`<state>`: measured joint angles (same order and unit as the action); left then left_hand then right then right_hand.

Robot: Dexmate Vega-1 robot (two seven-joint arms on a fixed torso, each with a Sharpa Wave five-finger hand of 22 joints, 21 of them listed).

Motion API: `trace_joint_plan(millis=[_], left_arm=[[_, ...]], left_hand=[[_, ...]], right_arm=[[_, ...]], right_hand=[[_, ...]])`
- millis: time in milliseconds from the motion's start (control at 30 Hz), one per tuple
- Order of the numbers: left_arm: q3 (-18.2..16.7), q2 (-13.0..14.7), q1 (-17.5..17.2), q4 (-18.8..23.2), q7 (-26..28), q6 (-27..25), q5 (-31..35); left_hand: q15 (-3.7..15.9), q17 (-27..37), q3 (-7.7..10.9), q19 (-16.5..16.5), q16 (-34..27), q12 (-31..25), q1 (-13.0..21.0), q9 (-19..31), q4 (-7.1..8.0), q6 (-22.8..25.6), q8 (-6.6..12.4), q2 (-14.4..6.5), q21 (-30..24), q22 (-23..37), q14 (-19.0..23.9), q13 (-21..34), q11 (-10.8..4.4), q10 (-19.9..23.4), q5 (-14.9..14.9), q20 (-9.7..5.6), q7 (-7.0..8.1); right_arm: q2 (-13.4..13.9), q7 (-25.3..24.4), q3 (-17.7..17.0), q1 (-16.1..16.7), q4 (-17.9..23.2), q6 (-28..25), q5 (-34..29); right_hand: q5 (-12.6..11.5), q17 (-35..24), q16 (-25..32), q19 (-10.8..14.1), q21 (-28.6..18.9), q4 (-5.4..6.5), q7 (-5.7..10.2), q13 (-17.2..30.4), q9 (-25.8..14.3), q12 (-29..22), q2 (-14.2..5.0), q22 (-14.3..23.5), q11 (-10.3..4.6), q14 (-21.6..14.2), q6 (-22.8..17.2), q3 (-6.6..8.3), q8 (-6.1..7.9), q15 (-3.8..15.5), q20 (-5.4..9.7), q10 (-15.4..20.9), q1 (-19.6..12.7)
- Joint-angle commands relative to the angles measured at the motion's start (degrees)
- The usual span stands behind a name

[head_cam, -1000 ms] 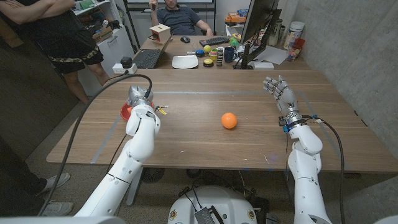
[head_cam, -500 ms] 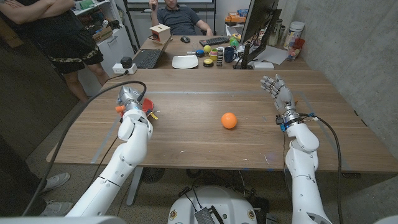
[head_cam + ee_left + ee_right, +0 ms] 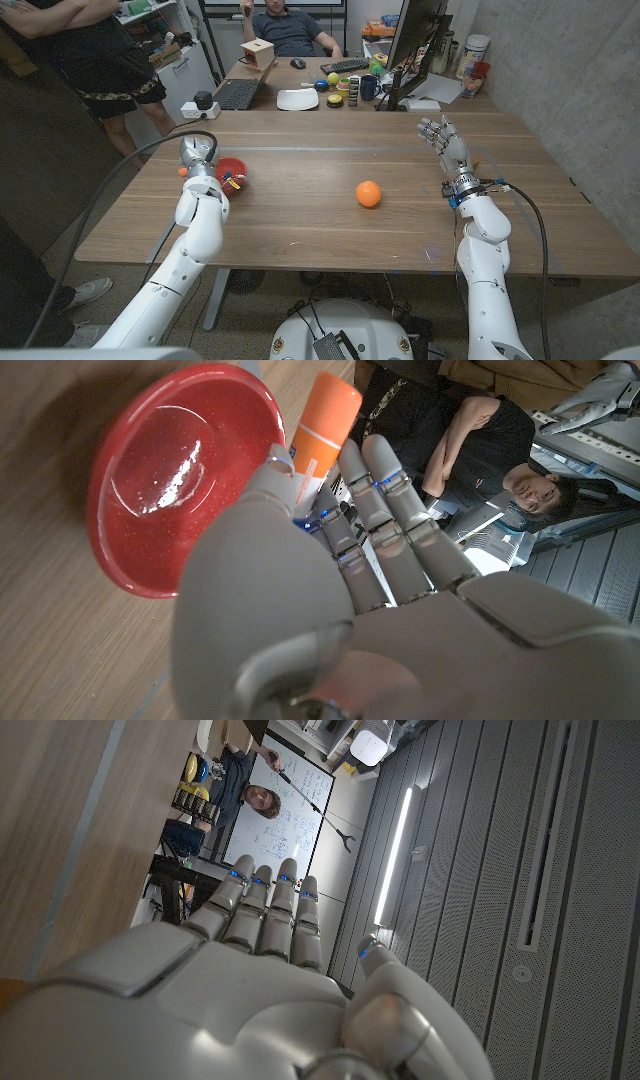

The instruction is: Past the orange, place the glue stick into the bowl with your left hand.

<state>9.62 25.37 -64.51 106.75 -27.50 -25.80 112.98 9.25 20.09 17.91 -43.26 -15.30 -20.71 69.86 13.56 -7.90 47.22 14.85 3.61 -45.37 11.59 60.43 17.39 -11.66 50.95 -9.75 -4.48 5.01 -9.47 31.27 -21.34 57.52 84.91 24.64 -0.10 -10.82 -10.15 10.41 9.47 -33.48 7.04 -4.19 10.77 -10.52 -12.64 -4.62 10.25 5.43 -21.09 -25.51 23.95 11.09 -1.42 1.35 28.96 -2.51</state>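
Gripping the glue stick [image 3: 318, 430] beside the red bowl [image 3: 233, 172], at nine o'clock from the orange [image 3: 369, 193], the left robot hand [image 3: 196, 155] readies its drop; the right robot hand [image 3: 447, 146] waits open-fingered.

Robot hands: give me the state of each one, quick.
Left robot hand: holding the orange cylindrical glue stick beside the red bowl.
Right robot hand: open, holding nothing.

surface: wooden table [image 3: 300, 215] | on it – red bowl [image 3: 232, 172], left side | orange [image 3: 369, 193] – near middle
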Motion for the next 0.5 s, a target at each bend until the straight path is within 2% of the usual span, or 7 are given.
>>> trace_joint_plan(millis=[33,100,133,300,333,500], left_arm=[[1.86,0.17,2.38,-3.51,1.88,-0.96,-2.1],[1.86,0.05,2.56,-4.35,3.92,-1.55,-3.23],[2.3,0.03,3.13,-4.89,2.61,-1.59,-2.32],[2.9,-0.35,3.78,-6.47,4.29,-2.36,-4.17],[3.11,-0.36,4.06,-6.47,3.13,-2.18,-4.1],[3.22,0.0,3.98,-5.81,3.96,-1.88,-6.38]], left_hand=[[4.74,0.12,-0.21,-0.32,-0.3,-0.04,5.34,0.02,0.01,0.74,0.41,-5.71,-0.39,0.1,1.36,0.24,-0.26,0.94,-0.31,-5.03,0.12],[4.74,0.09,-0.27,-0.31,-0.26,0.02,5.32,0.01,0.03,0.68,0.38,-5.7,-0.44,0.08,1.34,0.2,-0.26,0.97,-0.32,-5.03,0.04],[4.74,0.08,-0.3,-0.31,-0.24,0.05,5.32,0.0,0.03,0.73,0.39,-5.7,-0.47,0.08,1.34,0.19,-0.26,0.98,-0.33,-5.04,0.07],[4.74,0.01,-0.43,-0.3,-0.19,0.17,5.28,-0.04,0.08,0.71,0.35,-5.71,-0.6,0.04,1.37,0.11,-0.26,1.04,-0.34,-5.03,0.04],[4.74,0.02,-0.46,-0.3,-0.19,0.17,5.26,-0.05,0.09,0.64,0.32,-5.7,-0.63,0.03,1.39,0.13,-0.26,1.1,-0.35,-5.03,0.09],[4.72,-0.09,-0.61,-0.36,-0.04,0.35,5.18,-0.09,0.15,0.85,0.37,-5.67,-0.79,-0.02,1.26,0.04,-0.25,1.09,-0.35,-4.96,0.12]], right_arm=[[0.3,-0.1,0.29,-0.01,-0.05,0.83,0.55],[0.44,-0.09,0.24,0.05,0.08,0.92,0.56],[0.47,-0.09,0.21,0.1,0.2,0.84,0.62],[0.72,-0.37,0.06,0.3,1.06,0.43,0.3],[0.71,-0.1,0.02,0.25,1.06,0.26,0.76],[0.82,-0.06,-0.01,0.19,1.12,0.64,0.82]], right_hand=[[-0.22,0.0,0.28,0.25,0.12,0.02,-0.04,0.14,-0.33,0.0,0.31,0.33,-0.1,-0.51,-0.38,-0.25,0.08,0.09,0.14,0.38,-0.08],[-0.23,0.0,0.31,0.27,0.13,0.02,-0.05,0.14,-0.33,0.01,0.3,0.33,-0.19,-0.58,-0.38,-0.25,0.08,0.16,0.16,0.36,-0.08],[-0.23,0.0,0.31,0.28,0.14,0.02,-0.04,0.14,-0.33,0.0,0.3,0.33,-0.15,-0.59,-0.37,-0.26,0.08,0.15,0.18,0.39,-0.08],[-0.24,0.0,0.3,0.32,0.19,0.02,-0.04,0.14,-0.33,-0.01,0.31,0.33,-0.11,-0.59,-0.35,-0.29,0.06,0.14,0.2,0.43,-0.08],[-0.24,0.0,0.31,0.33,0.2,0.02,-0.06,0.14,-0.33,-0.02,0.31,0.33,-0.12,-0.6,-0.39,-0.29,0.08,0.13,0.21,0.45,-0.07],[-0.24,0.0,0.3,0.34,0.26,0.03,-0.07,0.14,-0.33,0.01,0.31,0.33,-0.09,-0.6,-0.51,-0.33,0.12,0.16,0.25,0.38,-0.07]])
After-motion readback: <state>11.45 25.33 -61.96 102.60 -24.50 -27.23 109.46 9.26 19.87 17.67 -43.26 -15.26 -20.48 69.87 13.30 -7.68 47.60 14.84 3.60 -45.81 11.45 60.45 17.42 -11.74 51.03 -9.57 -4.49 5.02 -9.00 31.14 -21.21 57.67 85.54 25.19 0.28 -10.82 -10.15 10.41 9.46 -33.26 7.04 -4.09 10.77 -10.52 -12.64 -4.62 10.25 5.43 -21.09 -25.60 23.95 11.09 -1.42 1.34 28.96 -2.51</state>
